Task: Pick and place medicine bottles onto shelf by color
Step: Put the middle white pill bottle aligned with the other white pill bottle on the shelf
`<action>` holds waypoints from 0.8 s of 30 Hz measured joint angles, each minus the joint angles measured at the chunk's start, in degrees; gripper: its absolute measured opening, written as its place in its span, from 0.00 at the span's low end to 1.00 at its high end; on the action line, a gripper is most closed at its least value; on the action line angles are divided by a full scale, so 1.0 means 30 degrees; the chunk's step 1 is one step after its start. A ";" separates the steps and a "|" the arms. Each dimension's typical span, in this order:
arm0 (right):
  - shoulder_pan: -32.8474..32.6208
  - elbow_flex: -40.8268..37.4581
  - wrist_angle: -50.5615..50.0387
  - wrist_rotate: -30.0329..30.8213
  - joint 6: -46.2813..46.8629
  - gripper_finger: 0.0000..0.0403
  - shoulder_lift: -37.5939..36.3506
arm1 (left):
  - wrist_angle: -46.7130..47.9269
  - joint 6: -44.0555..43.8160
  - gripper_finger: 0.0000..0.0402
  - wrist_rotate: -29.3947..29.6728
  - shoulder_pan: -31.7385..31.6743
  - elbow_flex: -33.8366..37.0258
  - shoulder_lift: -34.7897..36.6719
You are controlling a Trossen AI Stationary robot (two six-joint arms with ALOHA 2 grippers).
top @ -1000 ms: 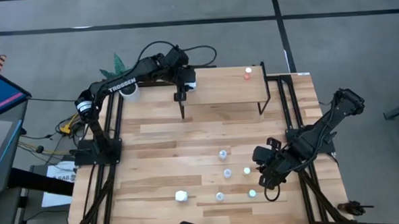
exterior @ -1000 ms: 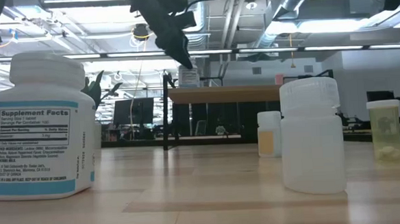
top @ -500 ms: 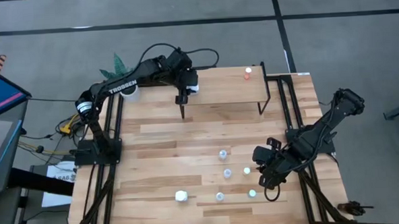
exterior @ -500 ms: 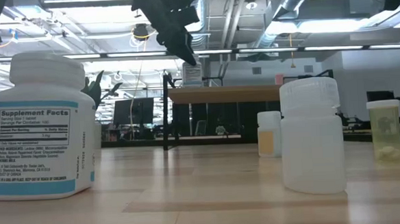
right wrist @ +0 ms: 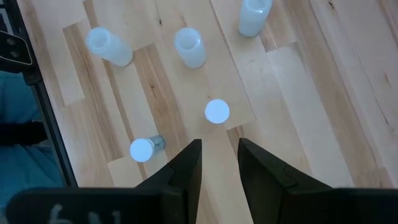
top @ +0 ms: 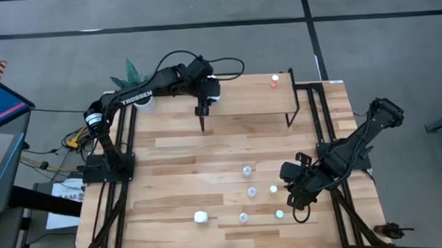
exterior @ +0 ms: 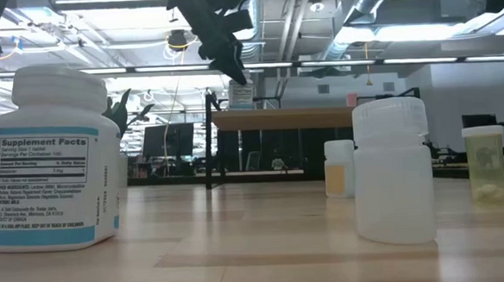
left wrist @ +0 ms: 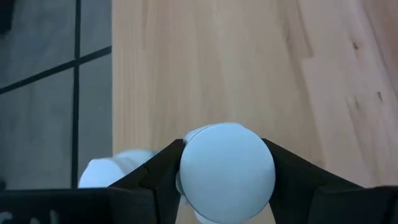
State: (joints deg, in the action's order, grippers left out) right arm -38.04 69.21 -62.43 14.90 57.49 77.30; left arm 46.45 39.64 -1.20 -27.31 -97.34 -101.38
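White medicine bottle (left wrist: 227, 169) sits clamped between the left gripper's (top: 212, 94) dark fingers (left wrist: 158, 171), held over the left end of the light-wood shelf (top: 246, 100). A white-capped red bottle (top: 274, 80) stands at the shelf's far right. Right gripper (right wrist: 216, 163), fingers apart and empty, hovers beside bottles (top: 247, 171) standing on the plank table (top: 170, 163).

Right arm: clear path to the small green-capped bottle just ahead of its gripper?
Probably yes. The right gripper is open and empty, and the small green-capped bottle stands upright just beyond its fingertips on bare wooden tabletop, nothing between them.
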 joint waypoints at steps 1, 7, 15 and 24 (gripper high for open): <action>-0.0006 0.0000 0.0000 0.0000 0.0000 0.32 0.0000 | 0.0028 -0.0005 0.43 -0.0008 0.0000 0.0000 0.0000; 0.0000 0.0000 0.0000 0.0000 -0.0001 0.32 0.0000 | 0.0039 -0.0071 0.50 0.0091 0.0068 0.0007 0.0000; 0.0000 0.0000 0.0000 0.0000 -0.0024 0.32 0.0000 | -0.0212 0.0054 0.57 0.0151 0.0117 0.0007 0.0000; 0.0000 0.0000 -0.0044 0.0000 -0.0197 0.32 -0.0001 | -0.0322 0.0744 0.57 0.2160 0.0717 -0.0626 0.0000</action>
State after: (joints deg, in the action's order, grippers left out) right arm -38.04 69.21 -62.57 14.90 56.90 77.30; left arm 45.49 41.88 5.28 -25.16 -99.22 -101.38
